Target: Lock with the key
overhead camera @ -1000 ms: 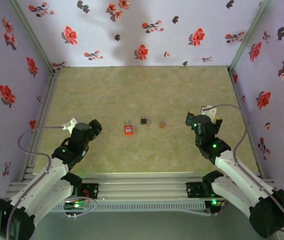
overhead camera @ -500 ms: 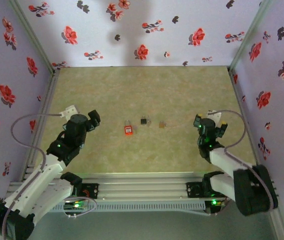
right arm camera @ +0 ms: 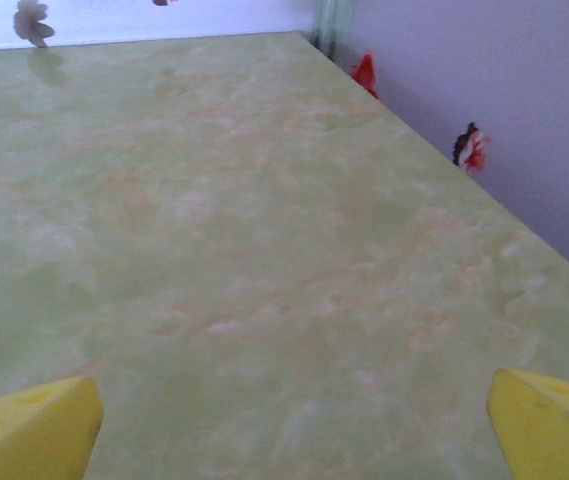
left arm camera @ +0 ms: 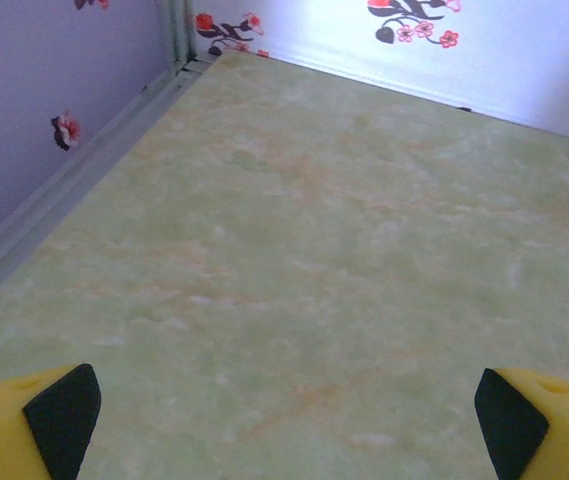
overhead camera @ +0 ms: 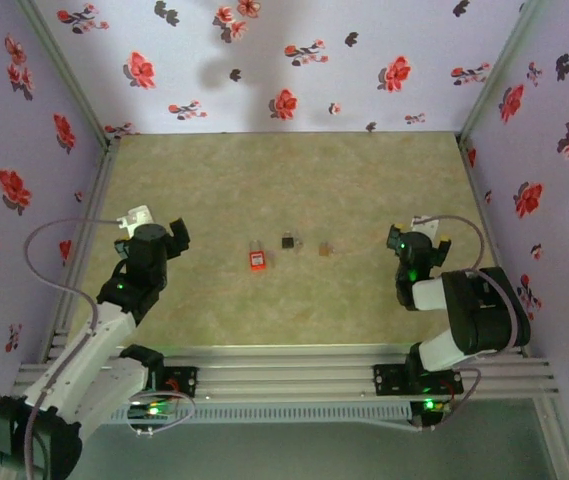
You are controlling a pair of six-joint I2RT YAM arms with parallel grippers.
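The key (overhead camera: 289,241), tiny with a black squarish head, lies on the green table near its middle. The red padlock (overhead camera: 257,260) with a silver shackle lies just left of it. A small brass-coloured padlock (overhead camera: 325,250) lies just right of it. My left gripper (overhead camera: 172,236) hangs well left of the red padlock. In the left wrist view the left gripper (left arm camera: 284,425) stands open over bare table. My right gripper (overhead camera: 419,243) sits right of the brass padlock. The right gripper (right arm camera: 294,425) is open too, its yellow fingertips (right arm camera: 34,430) spread wide with nothing between them.
Flowered purple walls (overhead camera: 264,70) close the table in at the back and both sides. A metal rail (overhead camera: 284,375) runs along the near edge between the arm bases. Green tabletop (overhead camera: 294,180) stretches behind the three small objects.
The left gripper has moved left and slightly away from me. The right arm has folded up over its base, its gripper staying near the same spot. Both grippers stayed open; the objects lie unmoved.
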